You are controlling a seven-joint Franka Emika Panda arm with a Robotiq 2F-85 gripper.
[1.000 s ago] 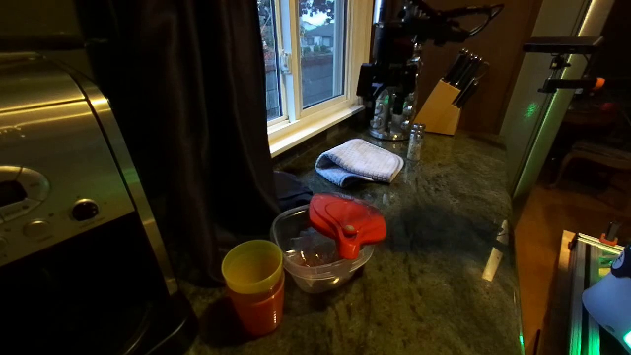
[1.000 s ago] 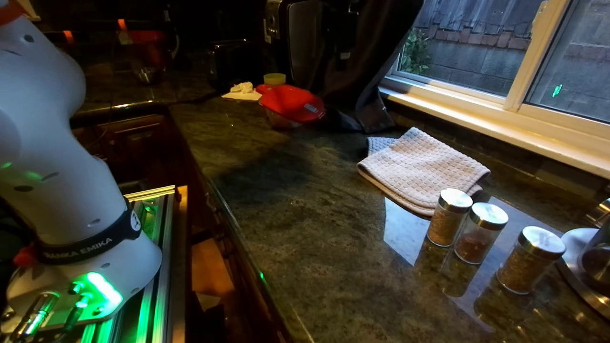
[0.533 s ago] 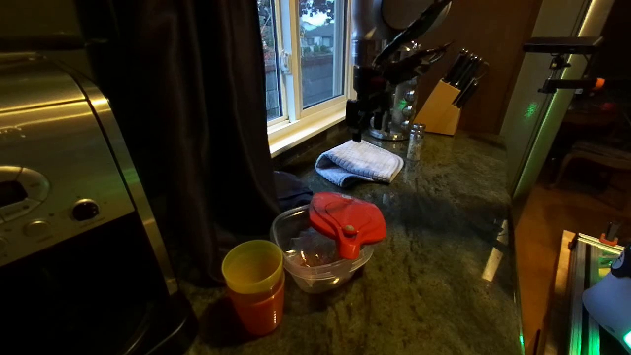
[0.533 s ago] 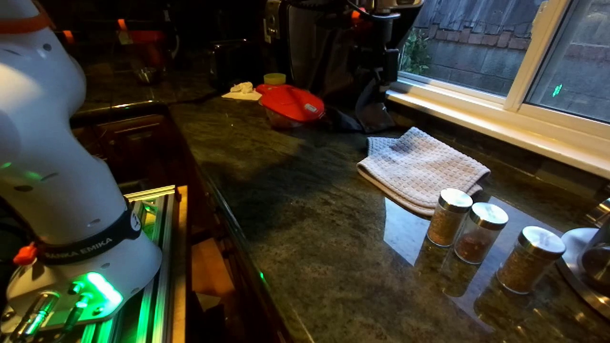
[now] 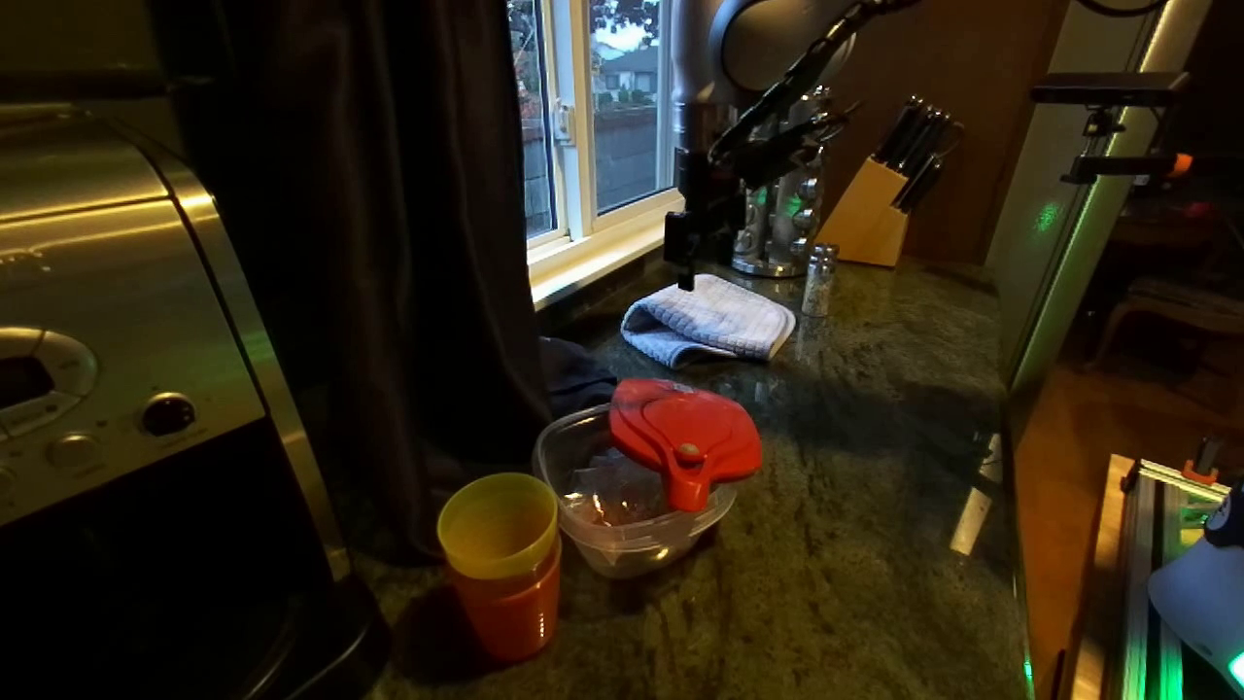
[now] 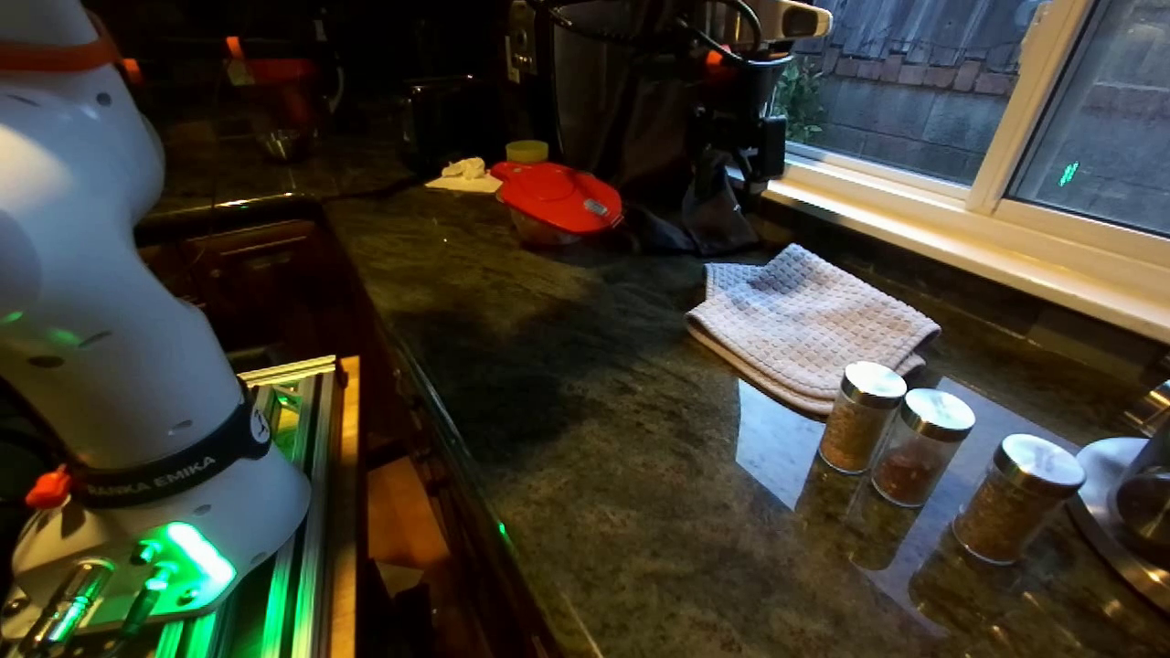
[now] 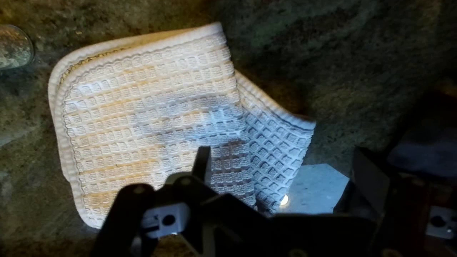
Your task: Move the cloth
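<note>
The cloth is a folded, light waffle-weave towel lying on the dark stone counter, seen in both exterior views [image 5: 714, 316] [image 6: 813, 315]. In the wrist view the cloth [image 7: 153, 121] fills the left and middle, with a bluish folded-under corner at its right. My gripper [image 7: 282, 153] is open and empty; its left finger shows over the cloth and its right finger over bare counter. In an exterior view the gripper [image 5: 690, 277] hangs above the window-side edge of the cloth. The gripper is dark and hard to make out in an exterior view [image 6: 740, 174].
Several spice jars [image 6: 862, 416] stand beside the cloth. A clear container with a red lid [image 5: 685, 437], stacked cups [image 5: 501, 564] and a dark curtain [image 5: 418, 243] are at the coffee machine's end. A knife block [image 5: 865, 214] stands at the far end. The window sill [image 6: 960, 247] runs alongside.
My gripper has come down and moved toward the window-side edge of the cloth, getting closer to it. The cloth and the other objects have not moved.
</note>
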